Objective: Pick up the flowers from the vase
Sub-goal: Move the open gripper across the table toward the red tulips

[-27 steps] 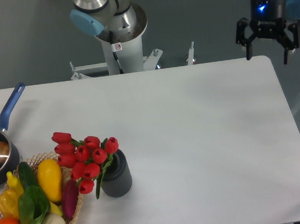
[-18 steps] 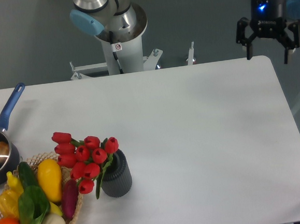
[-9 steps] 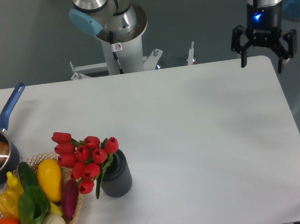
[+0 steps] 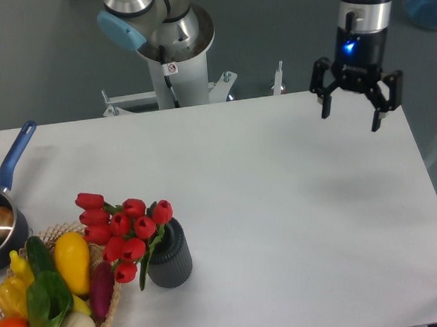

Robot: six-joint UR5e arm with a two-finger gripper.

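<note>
Red tulips with green leaves (image 4: pixel 124 233) lean leftward out of the small dark grey ribbed vase (image 4: pixel 170 257) at the white counter's (image 4: pixel 297 203) near-left — well apart from the black two-finger hand (image 4: pixel 353 111), empty and spread open, far right.

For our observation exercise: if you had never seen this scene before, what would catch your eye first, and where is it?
The flowers, bright red tulips, lean left out of the small dark vase near the table's front left. Beside them, a basket holds colourful vegetables at the front left corner. Far off, the black gripper hangs open above the table's back right.
</note>
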